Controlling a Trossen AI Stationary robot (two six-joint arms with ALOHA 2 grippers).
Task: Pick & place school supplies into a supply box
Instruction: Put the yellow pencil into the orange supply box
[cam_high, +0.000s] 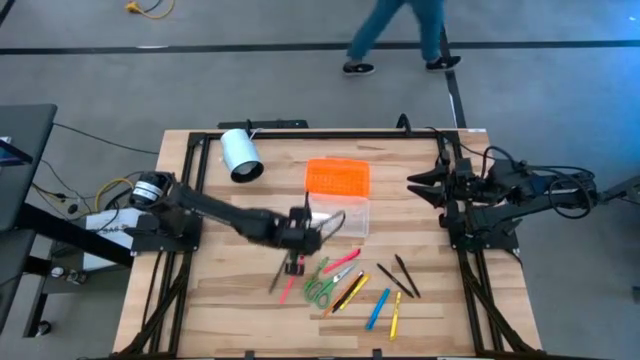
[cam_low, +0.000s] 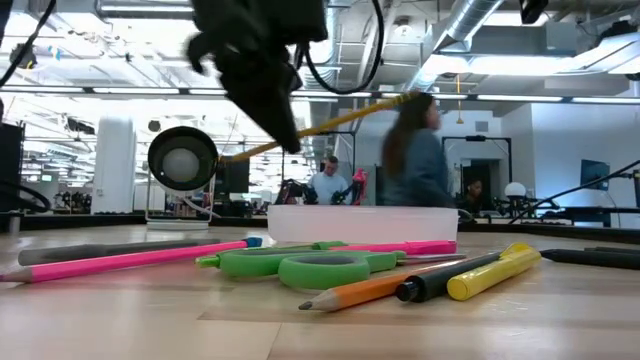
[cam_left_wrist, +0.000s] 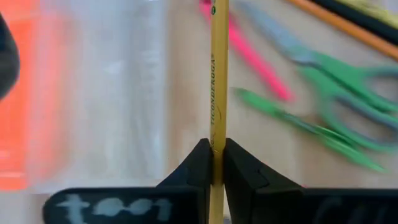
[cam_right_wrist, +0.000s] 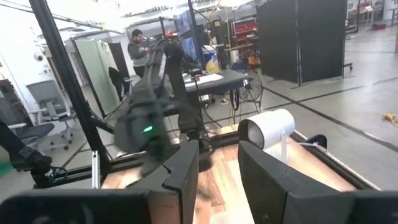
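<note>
Left gripper (cam_left_wrist: 217, 163) fingers pinched on yellow pencil (cam_left_wrist: 217, 81), pencil lifted off bench (cam_high: 200, 300), slanting up in low view, long axis running out ahead of fingers. Below and beside: green scissors (cam_high: 318, 284), pink pen (cam_high: 341, 260), rest of supplies spread toward near edge. Just beyond: clear supply box (cam_high: 345, 215), orange lid (cam_high: 337, 177) behind it. Short carry, path open. Right gripper (cam_high: 420, 184) waits far side, fingers apart, holding nothing.
</note>
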